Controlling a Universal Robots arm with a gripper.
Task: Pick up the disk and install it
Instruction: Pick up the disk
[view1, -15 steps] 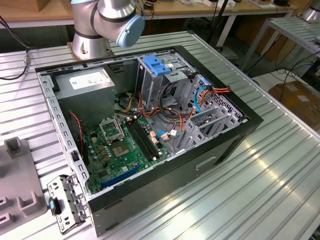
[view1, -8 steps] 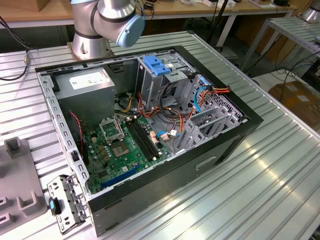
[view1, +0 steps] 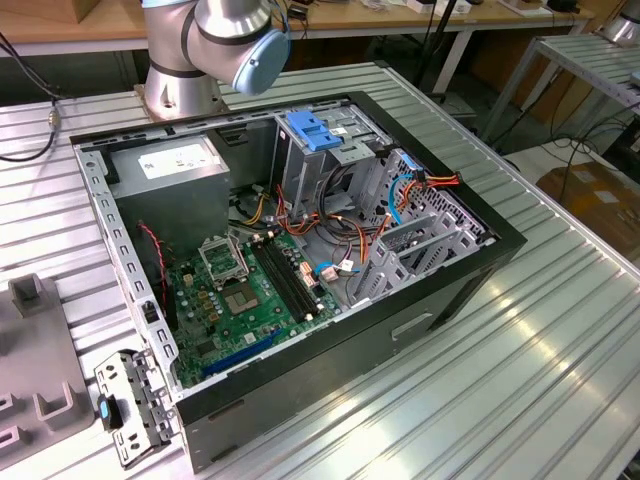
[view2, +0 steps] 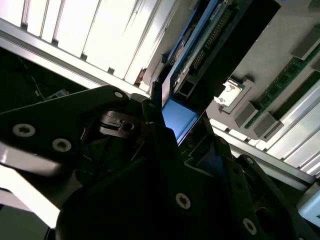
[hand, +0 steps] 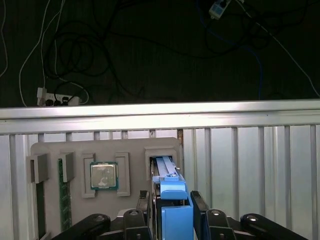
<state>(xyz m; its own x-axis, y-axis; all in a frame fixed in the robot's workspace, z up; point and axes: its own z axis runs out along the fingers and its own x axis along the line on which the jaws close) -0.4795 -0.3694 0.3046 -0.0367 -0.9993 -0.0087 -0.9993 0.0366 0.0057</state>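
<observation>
The gripper (hand: 174, 201) pinches the disk (hand: 175, 221) by its bright blue carrier, with 1 black finger (hand: 148, 207) pressed against each side of the plastic. The disk stands on edge, and its far end sits at an upright pocket of a grey fixture tray (hand: 75, 150). I cannot tell whether it has come clear of that pocket. Beside the pocket, the same tray holds a processor chip (hand: 104, 175) in a square recess and a green memory module (hand: 62, 200) in a narrow slot. The tray lies on the ribbed aluminium table (hand: 250, 160).

In the second wrist view the gripper (view2: 176, 125) shows from the other side. The blue carrier tab sits between its fingers, and the dark body of the disk (view2: 200, 45) runs away from them. The processor chip (view2: 231, 93) and the memory module (view2: 282, 82) lie just beyond it.

In the exterior view the robot arm (view1: 220, 40) rises behind an open computer case (view1: 450, 290), which lies on its side on the table (view1: 540, 390). Inside the case are a green motherboard (view1: 240, 300), a grey power supply (view1: 180, 165) and a metal drive cage (view1: 340, 160) topped by a light-blue latch plate (view1: 312, 130). Orange and blue cables (view1: 400, 195) run near the cage.
</observation>
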